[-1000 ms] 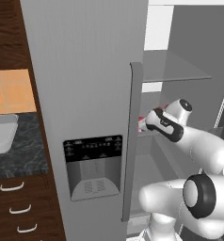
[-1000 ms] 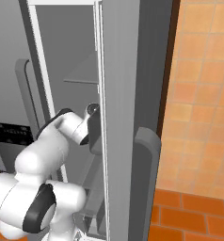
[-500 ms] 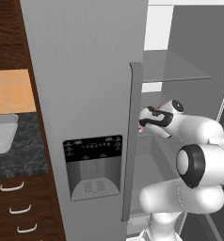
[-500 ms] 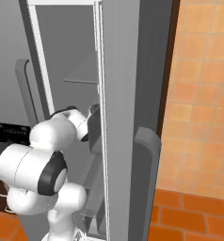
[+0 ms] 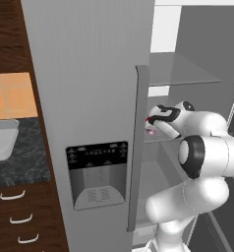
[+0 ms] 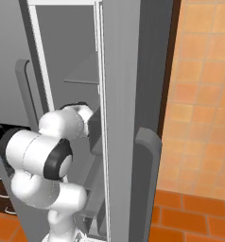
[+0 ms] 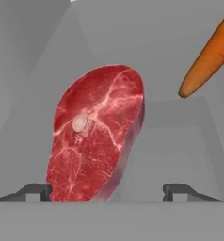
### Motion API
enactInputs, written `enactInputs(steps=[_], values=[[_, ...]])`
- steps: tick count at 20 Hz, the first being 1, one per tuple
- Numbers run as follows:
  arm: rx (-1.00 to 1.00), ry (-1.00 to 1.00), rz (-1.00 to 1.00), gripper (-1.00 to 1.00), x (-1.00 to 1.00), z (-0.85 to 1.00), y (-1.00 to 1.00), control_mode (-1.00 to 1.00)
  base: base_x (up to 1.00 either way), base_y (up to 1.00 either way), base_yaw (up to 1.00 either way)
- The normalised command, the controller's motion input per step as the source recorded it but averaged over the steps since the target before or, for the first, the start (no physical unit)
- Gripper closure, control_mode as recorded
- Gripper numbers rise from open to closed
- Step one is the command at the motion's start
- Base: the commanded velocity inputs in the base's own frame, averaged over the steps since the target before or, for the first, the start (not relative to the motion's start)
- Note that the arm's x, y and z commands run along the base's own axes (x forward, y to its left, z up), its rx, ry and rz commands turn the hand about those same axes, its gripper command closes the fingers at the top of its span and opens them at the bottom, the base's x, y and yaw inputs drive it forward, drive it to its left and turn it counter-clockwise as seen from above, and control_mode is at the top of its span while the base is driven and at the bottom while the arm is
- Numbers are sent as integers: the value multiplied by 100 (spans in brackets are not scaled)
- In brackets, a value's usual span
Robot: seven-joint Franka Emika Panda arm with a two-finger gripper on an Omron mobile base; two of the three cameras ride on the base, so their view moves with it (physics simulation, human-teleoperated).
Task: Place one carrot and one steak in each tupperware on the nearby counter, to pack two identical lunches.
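Observation:
A dark red-pink steak point(image 7: 97, 136) stands on edge on a grey fridge shelf point(image 7: 180, 141), close in front of the hand. My gripper point(image 7: 108, 190) is open around it: the left fingertip point(image 7: 36, 190) is right beside the steak's lower edge, and the right fingertip point(image 7: 180, 190) is well apart from it. An orange carrot point(image 7: 208, 59) lies further back at the upper right. In the left base view the gripper point(image 5: 152, 124) reaches into the open fridge behind the door's edge. A light-grey tupperware point(image 5: 3, 140) sits on the black marbled counter point(image 5: 20, 165) at the far left.
The closed grey fridge door point(image 5: 89, 98) with its vertical handle point(image 5: 138, 147) and dispenser panel point(image 5: 97, 172) stands left of the hand. A glass shelf point(image 5: 180, 74) hangs above it. The open right door point(image 6: 124, 118) flanks the arm. Dark wood drawers point(image 5: 15, 216) sit under the counter.
The arm has reached forward, its elbow rising, and the hand has pushed left along the fridge shelf toward the steak. The jaws have narrowed slightly.

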Motion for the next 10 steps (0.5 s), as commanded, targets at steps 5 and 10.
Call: enactInputs(steps=[5,10], values=[[-5,-6,0,-100,-50,22,-21,-100,0,0,0],[-23,-6,2,-100,-21,35,56,-100,0,0,0]])
